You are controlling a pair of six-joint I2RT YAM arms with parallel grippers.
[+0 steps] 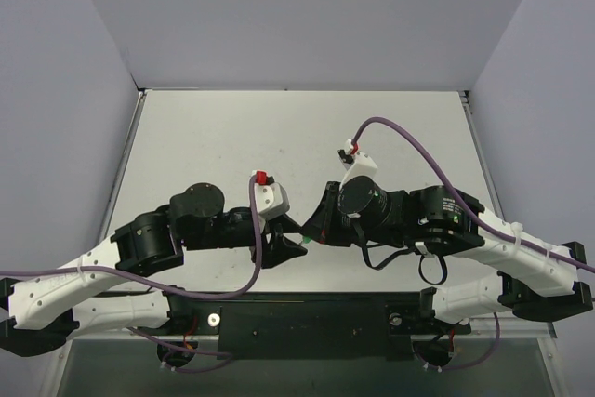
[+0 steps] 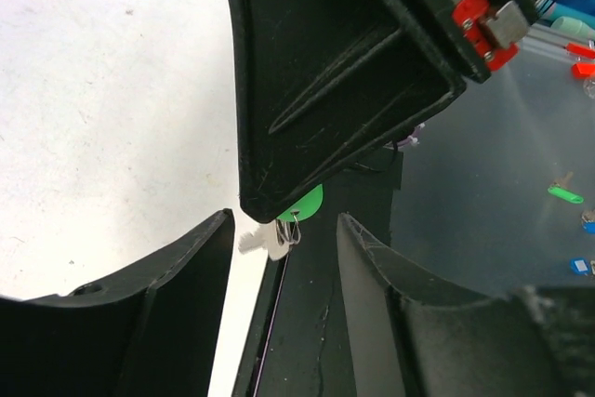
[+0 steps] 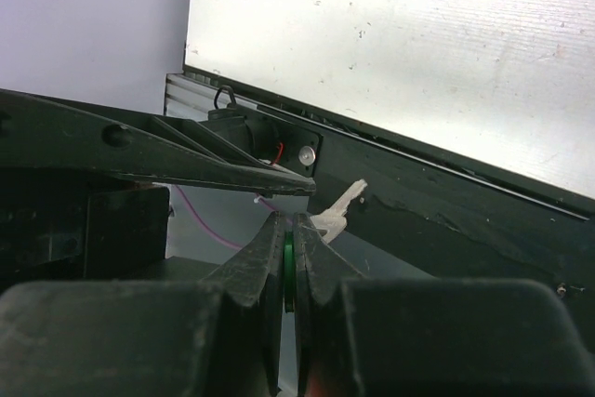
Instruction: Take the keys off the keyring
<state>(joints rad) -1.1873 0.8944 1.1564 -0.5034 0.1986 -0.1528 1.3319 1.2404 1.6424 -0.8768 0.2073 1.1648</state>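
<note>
My right gripper (image 3: 289, 222) is shut on the green keyring (image 3: 289, 262), gripping it edge-on between both fingers. The tiny silver key (image 3: 339, 211) sticks out up and to the right of the fingertips, still hung on a thin wire loop. In the left wrist view the keyring (image 2: 309, 204) peeks from under the right gripper's finger (image 2: 335, 72), and the key (image 2: 263, 243) dangles below it. My left gripper (image 2: 284, 230) is open, its fingers either side of the key without touching it. In the top view both grippers meet at the keyring (image 1: 305, 243), near the table's front edge.
The white table (image 1: 279, 137) stretches behind the grippers. A black strip (image 3: 446, 202) runs along its near edge. Below the table edge, small items lie on a lower surface, among them a green tag (image 2: 564, 194).
</note>
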